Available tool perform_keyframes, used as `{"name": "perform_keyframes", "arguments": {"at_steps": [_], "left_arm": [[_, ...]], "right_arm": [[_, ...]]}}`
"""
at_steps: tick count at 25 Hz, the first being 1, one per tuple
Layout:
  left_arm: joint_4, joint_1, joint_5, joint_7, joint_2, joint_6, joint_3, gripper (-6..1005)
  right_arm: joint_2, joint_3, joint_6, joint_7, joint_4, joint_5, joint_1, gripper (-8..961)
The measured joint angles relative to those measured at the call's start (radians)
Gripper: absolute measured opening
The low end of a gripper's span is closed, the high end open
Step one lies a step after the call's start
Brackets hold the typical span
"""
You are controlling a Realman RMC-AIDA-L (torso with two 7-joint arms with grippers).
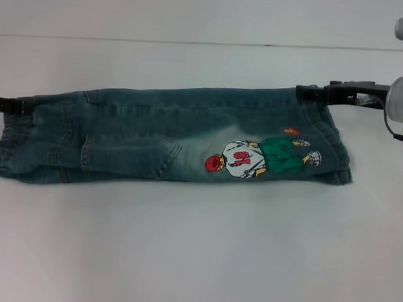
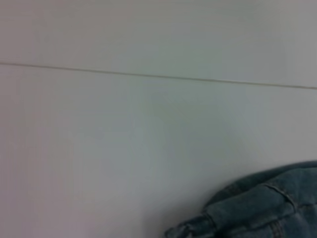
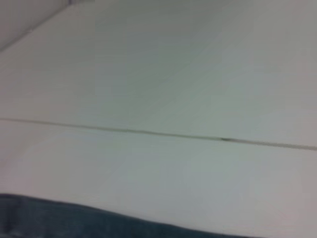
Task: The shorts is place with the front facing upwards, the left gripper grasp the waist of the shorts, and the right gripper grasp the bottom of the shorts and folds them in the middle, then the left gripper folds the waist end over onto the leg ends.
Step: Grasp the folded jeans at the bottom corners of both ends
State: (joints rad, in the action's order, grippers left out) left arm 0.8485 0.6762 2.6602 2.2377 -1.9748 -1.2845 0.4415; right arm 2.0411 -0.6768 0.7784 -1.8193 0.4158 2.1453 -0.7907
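The shorts (image 1: 168, 139) lie folded lengthwise in a long band across the white table, cartoon football-player print (image 1: 262, 157) facing up. Their gathered waist (image 1: 5, 155) is at the left end. The bottom of the shorts, the leg ends (image 1: 338, 153), is at the right end. My left gripper (image 1: 14, 105) is at the far corner of the waist, opening at the denim there. My right gripper (image 1: 306, 93), on its silver wrist with a cyan light, is opening at the far corner of the leg hems. Denim edges show in the left wrist view (image 2: 267, 208) and the right wrist view (image 3: 74, 223).
The white table (image 1: 196, 259) spreads around the shorts, and its back edge meets a pale wall (image 1: 195, 15). A thin seam line (image 3: 198, 136) crosses the surface beyond the shorts.
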Motion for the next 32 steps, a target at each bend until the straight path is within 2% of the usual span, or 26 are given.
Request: {"name": "perform_keyframes", "arguments": {"at_steps": [1, 2, 4, 6, 8, 9, 13, 17, 21, 25, 32], "left_arm": [[0.007, -0.001, -0.002, 0.000, 0.002, -0.015, -0.001, 783], [0.020, -0.002, -0.010, -0.001, 0.004, -0.043, -0.003, 810], [0.054, -0.010, -0.041, -0.012, 0.007, -0.112, -0.007, 864], [0.079, -0.021, -0.085, -0.037, 0.011, -0.182, -0.008, 919], [0.089, -0.027, -0.115, -0.062, 0.013, -0.229, -0.011, 921], [0.100, -0.038, -0.183, -0.141, 0.016, -0.336, -0.024, 921], [0.091, -0.054, -0.285, -0.284, 0.015, -0.495, -0.049, 923], [0.068, -0.059, -0.323, -0.341, 0.011, -0.562, -0.051, 923], [0.047, -0.059, -0.316, -0.356, 0.011, -0.568, -0.039, 922], [0.040, -0.062, -0.261, -0.359, 0.010, -0.546, -0.022, 922], [0.070, -0.063, 0.007, -0.299, 0.013, -0.369, -0.026, 921]], "right_arm": [[-0.002, 0.001, 0.023, 0.000, 0.009, -0.013, 0.006, 910], [-0.006, 0.001, 0.094, 0.000, 0.039, -0.046, 0.022, 910], [-0.009, 0.001, 0.141, 0.000, 0.056, -0.062, 0.033, 909], [-0.020, 0.001, 0.278, 0.000, 0.104, -0.111, 0.062, 908], [-0.034, 0.001, 0.404, 0.007, 0.131, -0.160, 0.087, 907], [-0.043, 0.002, 0.464, 0.012, 0.139, -0.183, 0.100, 906], [-0.092, 0.002, 0.770, 0.067, 0.150, -0.247, 0.132, 904], [-0.112, -0.012, 0.978, 0.124, 0.151, -0.232, 0.146, 900], [-0.113, -0.018, 1.070, 0.154, 0.152, -0.156, 0.153, 899], [-0.105, -0.019, 1.096, 0.155, 0.153, -0.113, 0.156, 899], [-0.098, -0.020, 1.080, 0.158, 0.149, -0.110, 0.157, 900]]}}
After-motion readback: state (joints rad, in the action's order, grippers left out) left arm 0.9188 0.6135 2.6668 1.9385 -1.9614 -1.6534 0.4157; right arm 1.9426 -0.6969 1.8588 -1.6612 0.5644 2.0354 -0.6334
